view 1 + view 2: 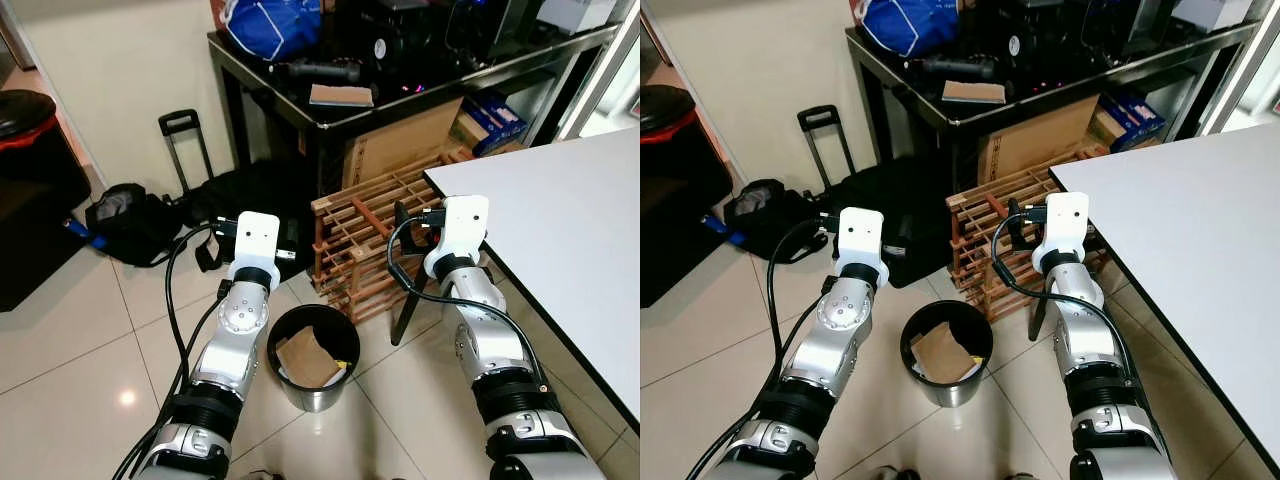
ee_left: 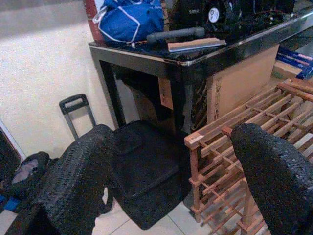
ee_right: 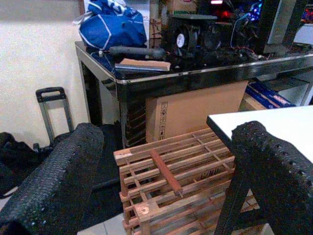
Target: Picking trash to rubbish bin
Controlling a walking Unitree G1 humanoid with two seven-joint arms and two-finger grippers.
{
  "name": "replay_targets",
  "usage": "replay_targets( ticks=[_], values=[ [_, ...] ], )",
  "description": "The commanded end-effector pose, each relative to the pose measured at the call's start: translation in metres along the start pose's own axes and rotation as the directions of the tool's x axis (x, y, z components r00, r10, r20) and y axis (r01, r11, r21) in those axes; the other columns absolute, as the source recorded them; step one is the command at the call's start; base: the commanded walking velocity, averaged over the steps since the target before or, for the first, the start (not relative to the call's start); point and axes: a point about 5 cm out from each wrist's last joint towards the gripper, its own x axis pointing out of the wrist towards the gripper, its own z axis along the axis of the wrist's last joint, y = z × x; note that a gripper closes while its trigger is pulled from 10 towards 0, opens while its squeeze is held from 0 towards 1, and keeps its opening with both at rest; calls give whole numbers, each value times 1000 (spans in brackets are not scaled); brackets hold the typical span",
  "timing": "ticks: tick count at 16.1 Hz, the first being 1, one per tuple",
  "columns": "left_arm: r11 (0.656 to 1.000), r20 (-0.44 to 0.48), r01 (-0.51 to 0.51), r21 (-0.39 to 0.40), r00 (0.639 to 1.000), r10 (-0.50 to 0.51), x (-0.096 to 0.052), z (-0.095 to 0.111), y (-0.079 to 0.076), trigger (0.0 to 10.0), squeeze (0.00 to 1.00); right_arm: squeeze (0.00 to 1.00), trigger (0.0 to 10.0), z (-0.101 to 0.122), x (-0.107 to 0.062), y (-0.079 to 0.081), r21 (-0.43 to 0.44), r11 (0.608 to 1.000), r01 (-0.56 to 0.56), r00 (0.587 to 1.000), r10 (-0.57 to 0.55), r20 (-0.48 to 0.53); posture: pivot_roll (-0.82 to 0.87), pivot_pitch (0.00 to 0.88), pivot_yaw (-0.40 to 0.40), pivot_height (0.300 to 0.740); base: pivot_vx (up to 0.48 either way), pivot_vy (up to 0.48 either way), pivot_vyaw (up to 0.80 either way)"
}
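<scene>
While between pincers — bin (image 1: 314, 358), trash (image 1: 308, 359) inside

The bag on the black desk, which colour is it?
The bag is blue with white trim; the left wrist view shows it best.

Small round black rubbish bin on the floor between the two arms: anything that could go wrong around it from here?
1. The small round black rubbish bin stands on the tiles between the arms; a swing of the open, empty left gripper or right gripper might tip it.
2. The brown cardboard piece pokes up near the rim, so more trash may catch on it.
3. The wooden slatted rack stands close behind and could snag a finger.
</scene>
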Motion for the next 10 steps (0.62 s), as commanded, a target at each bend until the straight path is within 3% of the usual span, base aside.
replay_targets(
  ticks=[1, 10],
  values=[
    [1000, 3, 10, 0, 1000, -10, 0, 1, 0, 10000, 0, 0, 10000, 1, 0, 0, 4, 1000, -7, 1000, 7, 3, -74, 50, 35, 740, 0, 0, 0],
    [1000, 7, 15, 9, 1000, -15, 2, 2, 1, 10000, 0, 0, 10000, 3, 1, 3, 7, 1000, -12, 1000, 12, 12, -77, 37, 43, 740, 0, 0, 0]
  ],
)
